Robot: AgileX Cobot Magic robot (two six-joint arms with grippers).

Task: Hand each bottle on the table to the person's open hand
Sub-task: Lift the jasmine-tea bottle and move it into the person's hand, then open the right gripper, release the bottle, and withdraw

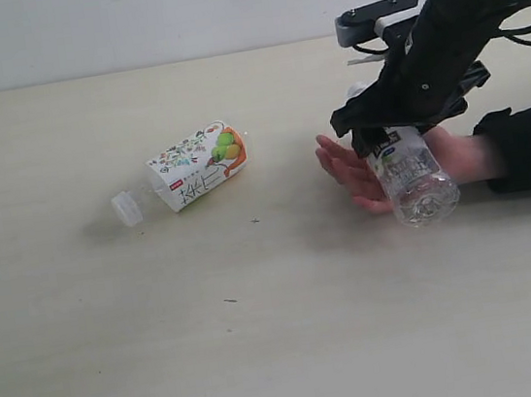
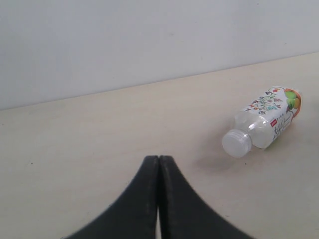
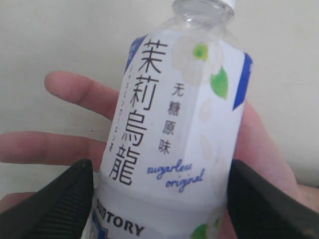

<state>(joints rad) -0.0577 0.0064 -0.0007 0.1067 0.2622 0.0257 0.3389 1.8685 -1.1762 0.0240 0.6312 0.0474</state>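
Seemingly, bottle [image 1: 409, 175] on person's hand [image 1: 348, 170].

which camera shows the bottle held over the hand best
The right wrist view: the held bottle fills the frame, its label readable between the fingers of the right gripper. The exterior view shows it small, partly hidden by the arm. The left wrist view misses it, showing only the floral-label bottle.

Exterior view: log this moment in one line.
right fingers shut on white-labelled bottle over open hand | left fingers shut | floral bottle lying on table
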